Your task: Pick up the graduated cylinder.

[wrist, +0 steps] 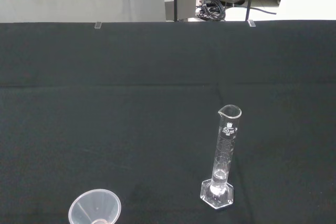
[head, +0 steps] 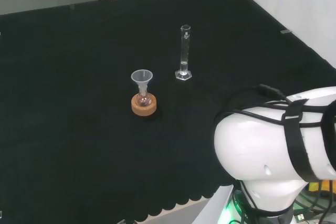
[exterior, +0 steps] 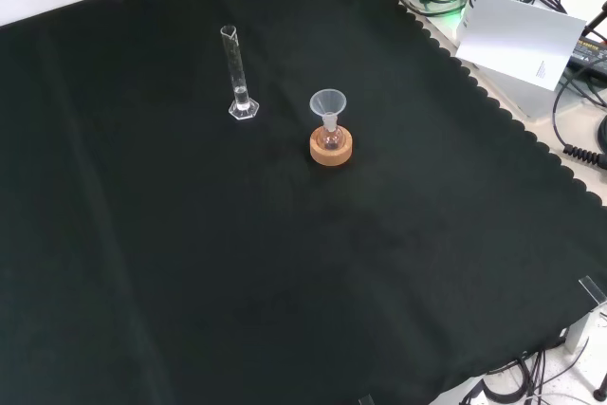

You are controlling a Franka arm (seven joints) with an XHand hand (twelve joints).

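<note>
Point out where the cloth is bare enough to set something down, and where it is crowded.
Crowded only mid-cloth: the cylinder and the funnel on its flask in a cork ring stand close, apart, with a narrow gap. In the front view, bare cloth spreads below them to the scalloped edge, and left of the cylinder.

The head view looked down from behind the arm [head: 278,145] over the desk [head: 79,129]. The front view looked down from the other side, higher up. The wrist view sat low and close. All three saw the graduated cylinder [head: 184,53] and the funnel [head: 142,78].
</note>
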